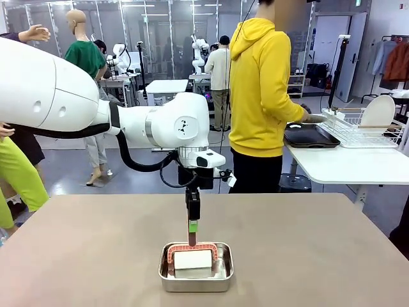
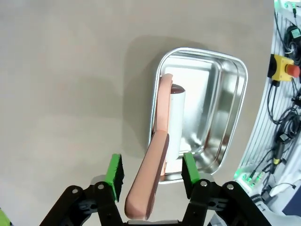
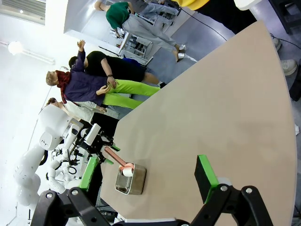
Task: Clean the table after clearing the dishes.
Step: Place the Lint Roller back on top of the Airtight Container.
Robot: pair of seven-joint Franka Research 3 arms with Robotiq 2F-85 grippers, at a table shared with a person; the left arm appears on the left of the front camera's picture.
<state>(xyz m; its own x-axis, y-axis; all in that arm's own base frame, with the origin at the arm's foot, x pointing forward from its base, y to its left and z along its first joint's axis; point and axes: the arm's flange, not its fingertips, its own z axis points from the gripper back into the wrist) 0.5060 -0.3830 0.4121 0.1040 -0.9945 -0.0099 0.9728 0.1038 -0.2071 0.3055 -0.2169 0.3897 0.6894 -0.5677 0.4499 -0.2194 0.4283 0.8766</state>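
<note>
My left gripper [image 2: 150, 175] hangs over the near edge of the table [image 1: 307, 243], pointing down, its green pads [image 2: 114, 170] spread apart on either side of a pink handle [image 2: 149, 181]; the jaws stand clear of the handle on both sides as far as I can see, so I am released, not clenching it. The handle belongs to a roller tool [image 1: 192, 256] whose white roll lies in a small steel pan [image 1: 195, 267], and the handle leans up out of the pan toward my fingers. The pan sits near the middle of the table's near edge, and the taupe top around it is bare. My right gripper [image 3: 146, 181] is held off to the side above the table, its jaws wide apart with nothing between them. Beyond the far edge a person in a yellow hoodie [image 1: 261, 96] stands at a smaller white table [image 1: 345, 163], a hand at a dark tray [image 1: 311, 135] beside a wire rack [image 1: 361, 128] holding a white plate [image 1: 378, 112].
</note>
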